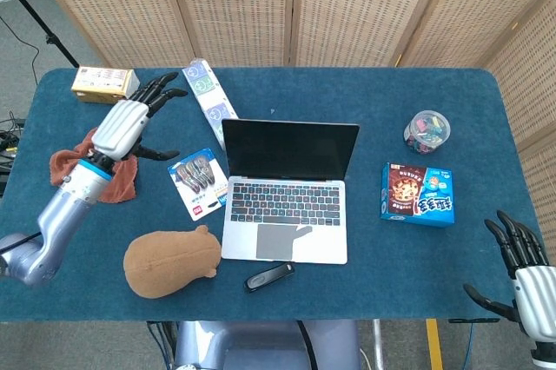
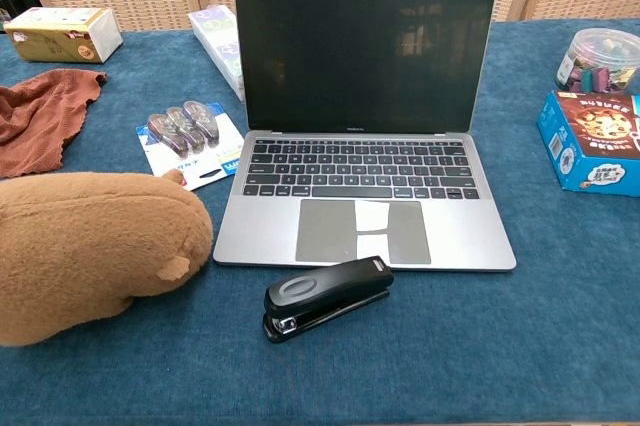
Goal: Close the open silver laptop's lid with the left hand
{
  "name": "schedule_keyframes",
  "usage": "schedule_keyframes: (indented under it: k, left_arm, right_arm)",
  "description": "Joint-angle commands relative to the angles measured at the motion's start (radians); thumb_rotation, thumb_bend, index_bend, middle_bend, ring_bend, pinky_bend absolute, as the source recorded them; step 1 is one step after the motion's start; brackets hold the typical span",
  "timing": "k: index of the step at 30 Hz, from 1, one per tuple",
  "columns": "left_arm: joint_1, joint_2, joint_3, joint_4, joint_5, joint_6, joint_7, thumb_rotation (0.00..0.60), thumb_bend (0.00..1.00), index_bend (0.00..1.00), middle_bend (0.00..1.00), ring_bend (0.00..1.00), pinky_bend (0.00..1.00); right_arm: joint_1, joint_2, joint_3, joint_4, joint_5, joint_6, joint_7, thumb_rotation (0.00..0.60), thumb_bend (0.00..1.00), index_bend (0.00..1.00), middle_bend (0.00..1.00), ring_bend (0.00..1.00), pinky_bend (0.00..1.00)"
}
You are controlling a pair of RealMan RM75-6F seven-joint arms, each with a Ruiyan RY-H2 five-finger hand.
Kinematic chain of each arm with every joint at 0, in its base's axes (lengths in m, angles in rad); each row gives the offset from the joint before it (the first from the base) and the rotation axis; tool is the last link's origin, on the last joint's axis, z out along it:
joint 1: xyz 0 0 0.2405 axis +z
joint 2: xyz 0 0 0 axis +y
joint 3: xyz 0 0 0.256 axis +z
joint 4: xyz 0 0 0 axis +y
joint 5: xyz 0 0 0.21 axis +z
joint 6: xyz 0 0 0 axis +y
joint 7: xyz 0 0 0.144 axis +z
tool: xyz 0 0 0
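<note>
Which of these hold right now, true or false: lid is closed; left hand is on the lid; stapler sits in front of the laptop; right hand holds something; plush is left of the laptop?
1. The laptop lid is closed. False: it stands open.
2. The left hand is on the lid. False: it hovers apart, left of it.
3. The stapler lies in front of the laptop. True.
4. The right hand holds something. False: it is empty, fingers apart.
5. The plush is left of the laptop. True.

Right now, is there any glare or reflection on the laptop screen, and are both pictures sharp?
Head view: the laptop screen looks evenly dark, no glare; the picture is sharp. Chest view: the screen carries faint reflections towards its right side; the stapler and the brown plush toy up close are in focus.
</note>
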Motion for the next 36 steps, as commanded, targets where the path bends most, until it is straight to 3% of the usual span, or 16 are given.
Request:
schedule_keyframes:
  k: [1, 17, 24, 27, 36]
  left_arm:
    - [-0.036, -0.029, -0.012, 0.01, -0.02, -0.023, 0.012, 0.6, 0.09, 0.2, 0.02, 0.03, 0.13]
    - [-0.167, -0.147, -0.039, -0.045, -0.099, -0.08, 0.06, 0.6, 0.09, 0.2, 0.02, 0.03, 0.13]
    - [-0.254, -0.048, -0.018, -0.086, -0.143, -0.318, 0.054, 0.6, 0.09, 0.2, 0.02, 0.02, 0.13]
    - [-0.284, -0.031, -0.025, -0.08, -0.164, -0.374, 0.037, 0.6, 0.09, 0.2, 0.02, 0.02, 0.13]
    - [-0.345, -0.037, -0.021, -0.002, -0.183, -0.4, 0.101, 0.6, 0.09, 0.2, 0.02, 0.02, 0.12]
  right_arm:
    - [-0.004, 0.001, -0.004, 0.002, 0.001, 0.002, 0.001, 0.6, 0.18, 0.0, 0.0, 0.0, 0.06]
    - [-0.037, 0.012, -0.024, 0.009, -0.013, 0.037, 0.011, 0.6, 0.18, 0.0, 0.0, 0.0, 0.06]
    - [-0.05, 0.016, -0.028, 0.013, -0.016, 0.054, 0.018, 0.6, 0.18, 0.0, 0.0, 0.0, 0.06]
    - [-0.055, 0.016, -0.03, 0.015, -0.016, 0.058, 0.02, 0.6, 0.18, 0.0, 0.0, 0.0, 0.06]
    - [-0.066, 0.017, -0.035, 0.022, -0.009, 0.061, 0.025, 0.6, 0.18, 0.0, 0.0, 0.0, 0.06]
